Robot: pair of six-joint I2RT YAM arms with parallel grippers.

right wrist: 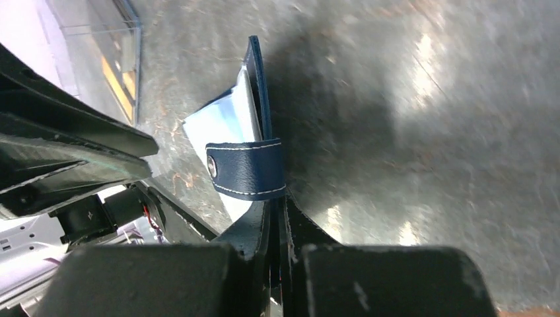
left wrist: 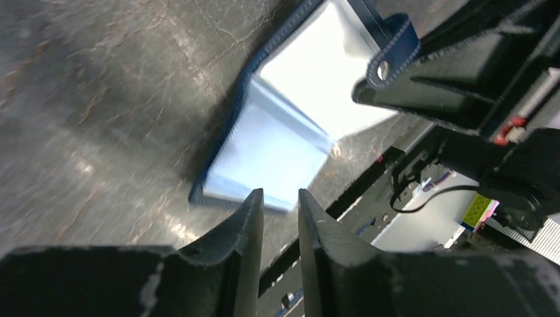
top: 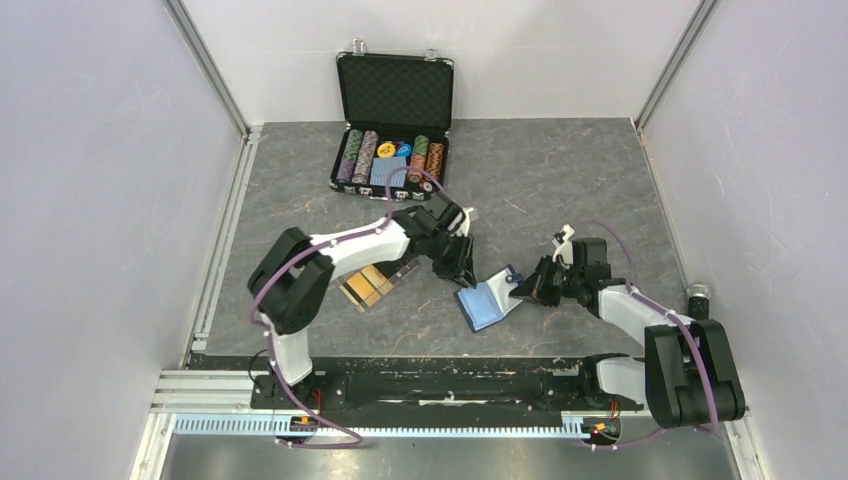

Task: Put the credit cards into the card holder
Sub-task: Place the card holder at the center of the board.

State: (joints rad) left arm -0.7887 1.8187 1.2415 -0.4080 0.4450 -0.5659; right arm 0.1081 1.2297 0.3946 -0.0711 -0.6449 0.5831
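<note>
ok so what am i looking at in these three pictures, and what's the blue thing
Two robot arms are bolted to a table. The wide picture looks down from above; the other two come from wrist cameras, so the dark prongs at the bottom are each arm's own gripper. On the table lie an open chip briefcase, a clear tray of gold cards and the blue thing, an opened card holder. The right gripper is shut on its edge by the snap tab. The left gripper hovers near it, slightly open, holding nothing.
</note>
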